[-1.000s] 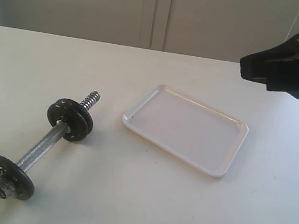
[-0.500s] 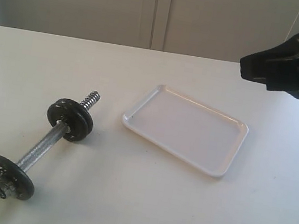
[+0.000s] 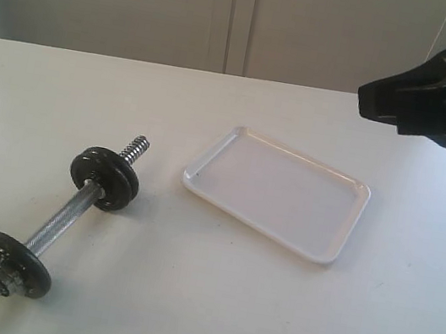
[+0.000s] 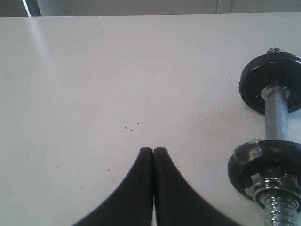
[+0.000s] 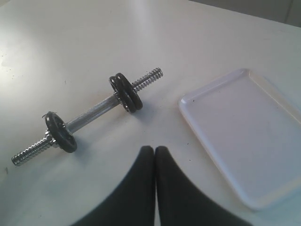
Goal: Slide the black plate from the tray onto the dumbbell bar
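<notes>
Your right claw (image 5: pixel 154 148) hangs high above the tabletop (image 3: pixel 209 302), fingers pressed together with nothing between them. It looks down on the gap between the dumbbell bar (image 3: pixel 60 221) and the tray (image 3: pixel 324 253). In the exterior view its dark body fills the upper right corner, above the tray's far side.

Your left claw (image 4: pixel 153 149) is also closed and carrying nothing. It is held low over bare tabletop, just beside the bar's nutted end.

The bar lies slantwise on the tabletop, well apart from the tray. Two black discs stand face to face near the threaded end (image 3: pixel 133 149) that points toward the tray. The black plate (image 3: pixel 125 189) looks to be the outer one of that pair, though you cannot be sure which is which. A single disc (image 3: pixel 12 262) sits at the other end, backed by a silver nut (image 4: pixel 270 186).

The tray rests flat with its low rim all in view. You have open tabletop on every side of it, and a broad bare strip between it and the bar.
</notes>
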Motion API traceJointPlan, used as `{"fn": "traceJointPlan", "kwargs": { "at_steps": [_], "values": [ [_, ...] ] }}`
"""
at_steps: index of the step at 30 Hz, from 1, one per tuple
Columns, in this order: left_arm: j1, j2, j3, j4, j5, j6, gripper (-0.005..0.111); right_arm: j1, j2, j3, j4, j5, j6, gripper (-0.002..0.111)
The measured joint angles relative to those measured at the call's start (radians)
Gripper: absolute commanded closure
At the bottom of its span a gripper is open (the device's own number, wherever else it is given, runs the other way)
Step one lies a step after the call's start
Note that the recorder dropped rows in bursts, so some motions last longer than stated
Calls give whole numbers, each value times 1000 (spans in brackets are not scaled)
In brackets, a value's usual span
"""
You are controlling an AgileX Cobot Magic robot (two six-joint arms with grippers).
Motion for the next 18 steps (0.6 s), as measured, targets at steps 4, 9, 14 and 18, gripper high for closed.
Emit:
{"fn": "traceJointPlan", "kwargs": {
  "at_steps": [4,9,14,18],
  "values": [
    [0,0,0,0,-4,0,107,0,0,0,0,0,0,108],
    [0,0,0,0,-6,0,107,0,0,0,0,0,2,108],
    [0,0,0,0,-6,0,107,0,0,0,0,0,2,108],
    [0,0,0,0,-6,0,107,0,0,0,0,0,2,108]
  ]
}}
